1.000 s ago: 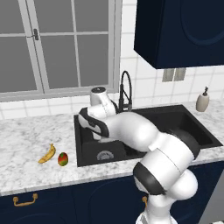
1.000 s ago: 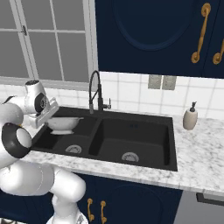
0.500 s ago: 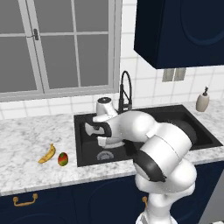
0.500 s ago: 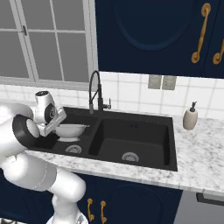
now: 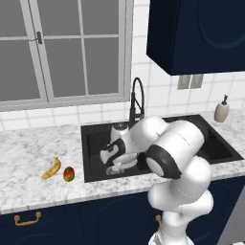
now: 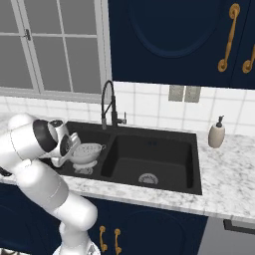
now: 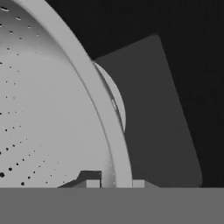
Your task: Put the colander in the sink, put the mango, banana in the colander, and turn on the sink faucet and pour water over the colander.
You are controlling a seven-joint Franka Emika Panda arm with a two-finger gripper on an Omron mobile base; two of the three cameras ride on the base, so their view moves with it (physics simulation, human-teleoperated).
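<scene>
Left of the black sink (image 5: 93,139), on white marble surface (image 5: 28,158): banana (image 5: 51,168) just beside mango (image 5: 69,173). Down in left basin, colander (image 6: 88,153), rim pinched in shut claw (image 7: 113,183). Behind, window (image 5: 62,48), tiled wall.

Soap dispenser (image 6: 216,135) on marble counter (image 6: 229,182)

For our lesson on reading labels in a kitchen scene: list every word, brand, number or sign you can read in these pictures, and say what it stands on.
There is no readable text in any view.
The soap dispenser: plain, no label.
The wall outlet plates: blank.
The colander, the sink, the sink faucet and the cabinets: no brand or marking.
The banana and the mango: no sticker visible.
</scene>
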